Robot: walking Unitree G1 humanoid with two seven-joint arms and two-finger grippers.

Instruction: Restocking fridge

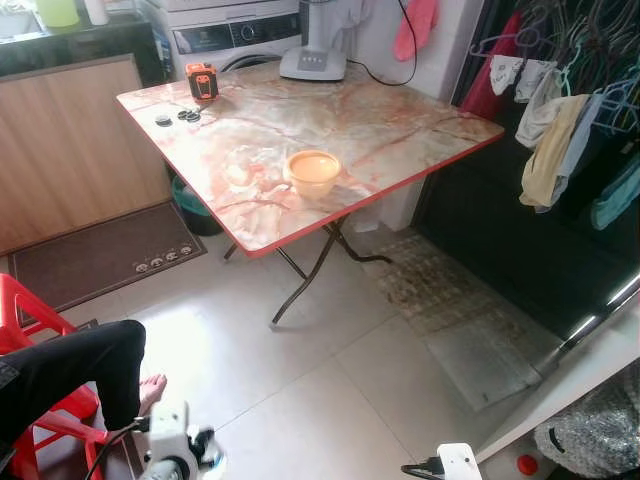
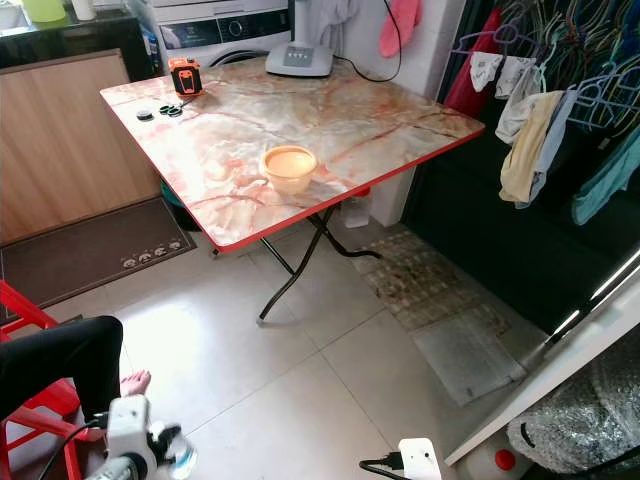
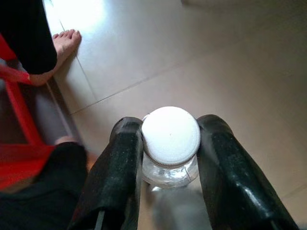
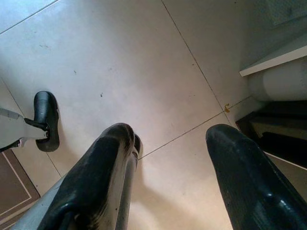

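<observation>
My left gripper (image 3: 170, 143) is shut on a clear bottle (image 3: 170, 167) with a white cap (image 3: 171, 135), held low over the tiled floor; the bottle (image 1: 208, 458) also peeks out beside the left wrist at the bottom of the left eye view. My right gripper (image 4: 172, 163) hangs open above bare floor tiles with nothing between its fingers. At the lower right stands the edge of an open fridge door (image 1: 590, 350), with a red-capped item (image 1: 527, 464) and a foil-wrapped bundle (image 1: 600, 430) beside it.
A marble-patterned folding table (image 1: 380, 130) carries an orange bowl (image 1: 314, 172), an orange device (image 1: 202, 80) and a white appliance (image 1: 314, 62). A person's leg (image 1: 80, 365) and bare foot (image 1: 151, 390) rest by a red chair (image 1: 30, 420) at left. Clothes (image 1: 560, 130) hang at right.
</observation>
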